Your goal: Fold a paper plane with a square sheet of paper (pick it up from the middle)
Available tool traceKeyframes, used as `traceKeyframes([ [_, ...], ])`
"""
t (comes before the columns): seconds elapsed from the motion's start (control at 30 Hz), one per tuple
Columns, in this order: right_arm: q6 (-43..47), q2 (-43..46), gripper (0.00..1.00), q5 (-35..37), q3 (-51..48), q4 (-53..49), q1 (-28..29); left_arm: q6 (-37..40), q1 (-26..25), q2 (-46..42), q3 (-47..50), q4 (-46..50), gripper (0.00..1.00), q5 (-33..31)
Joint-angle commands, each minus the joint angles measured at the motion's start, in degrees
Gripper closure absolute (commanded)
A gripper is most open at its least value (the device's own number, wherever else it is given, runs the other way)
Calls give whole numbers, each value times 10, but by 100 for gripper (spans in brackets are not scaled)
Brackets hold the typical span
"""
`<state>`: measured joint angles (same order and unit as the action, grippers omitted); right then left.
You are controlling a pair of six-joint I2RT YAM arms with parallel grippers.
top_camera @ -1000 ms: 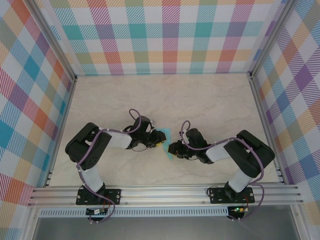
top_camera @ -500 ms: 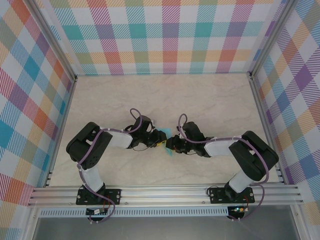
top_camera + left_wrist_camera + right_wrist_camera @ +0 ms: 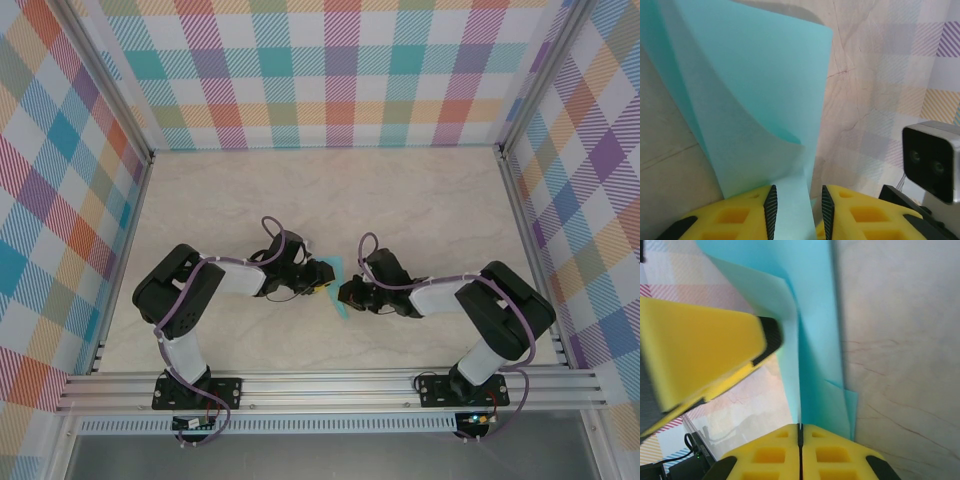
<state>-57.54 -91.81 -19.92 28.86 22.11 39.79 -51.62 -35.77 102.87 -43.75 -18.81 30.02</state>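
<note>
Mid-bench (image 3: 400,200), the turquoise sheet (image 3: 765,90) is sitting part-folded and partly raised, caught between the two hands. From above, its long axis is running away from the arm bases, crosswise to the line joining the hands.

Just right of the sheet, the right hand (image 3: 800,432) is pinching it. Its fingers are pressing flat together, with the paper's creased edge disappearing into the seam between them.

Just left of the sheet, the left hand (image 3: 798,205) is sitting with its pads (image 3: 771,207) narrowly parted. A strip of paper is passing between them and a sliver of gap is showing beside one pad. It looks to be straddling loosely rather than clamping, though the angle is too tight to be sure.

A flap is curling over on the sheet's left side. Both hands are right at the sheet, neither one nearer, and the right is doing the holding. I'm judging the next press has to travel along that long axis, with the right hand anchoring the crease.
</note>
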Motion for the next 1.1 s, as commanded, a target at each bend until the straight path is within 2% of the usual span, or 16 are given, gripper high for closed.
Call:
traceKeyframes([
  [0.0,-30,-12,95,3,-33,40,-2,8,-4,-43,-19,20,63,-3],
  [0.2,-77,-14,97,0,-68,111,-7,30,-4,-110,-26,62,53,-39],
  [0.4,-128,-28,98,-12,-91,179,-20,28,-4,-124,-9,54,52,-42],
  [0.7,-167,-54,98,-26,-97,211,-25,32,-20,-59,-24,6,52,11],
  [1.07,-175,-57,98,-22,-100,195,-28,23,-26,17,-44,-33,53,16],
])
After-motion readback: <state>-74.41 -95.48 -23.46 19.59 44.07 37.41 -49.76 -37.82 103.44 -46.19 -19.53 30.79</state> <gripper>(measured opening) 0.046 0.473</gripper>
